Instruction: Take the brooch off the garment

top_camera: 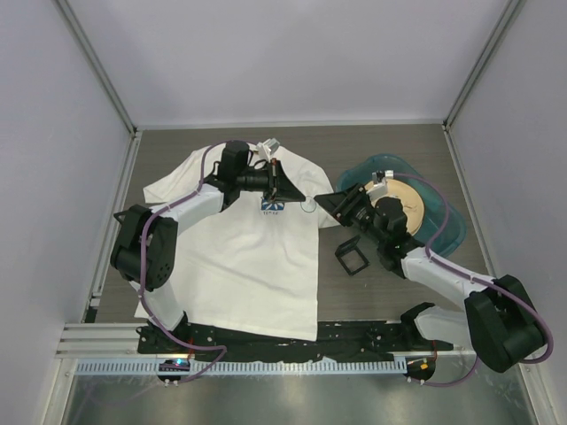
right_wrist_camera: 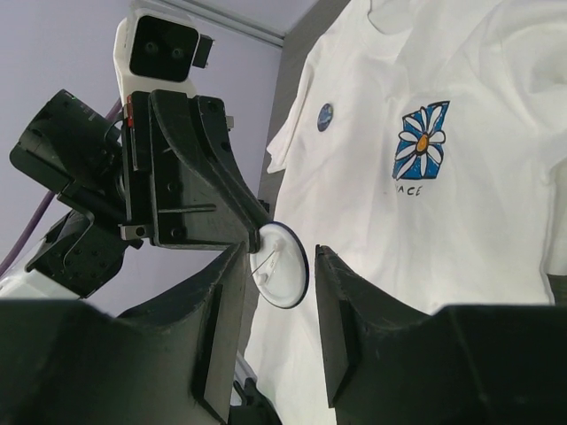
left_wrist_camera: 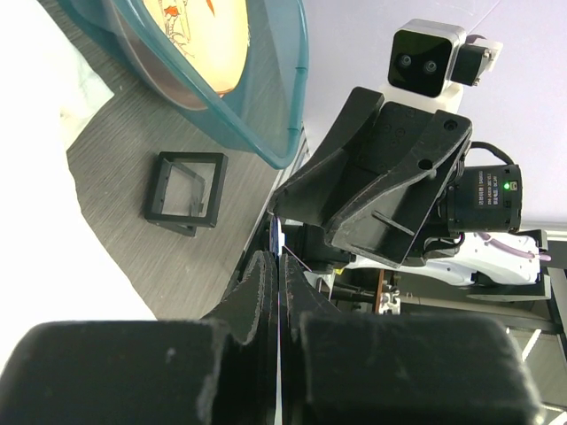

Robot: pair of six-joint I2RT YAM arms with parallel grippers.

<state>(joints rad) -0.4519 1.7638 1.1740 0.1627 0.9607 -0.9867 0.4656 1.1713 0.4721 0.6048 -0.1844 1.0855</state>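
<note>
Nearest in the right wrist view, the right gripper [right_wrist_camera: 279, 257] stood open, its fingers on either side of a white round disc [right_wrist_camera: 282, 270] with a dark rim, the brooch's back. The left gripper [left_wrist_camera: 278, 261] was closed, pinching that disc at its tip. Beyond lay the garment [right_wrist_camera: 425, 257] on the surface [left_wrist_camera: 115, 177]. Under its blue-and-white flower emblem [right_wrist_camera: 423, 142] ran letters ending in "ACE". A small round blue badge or print sat on the fabric upper left of the emblem, above and well apart from both grippers.
</note>
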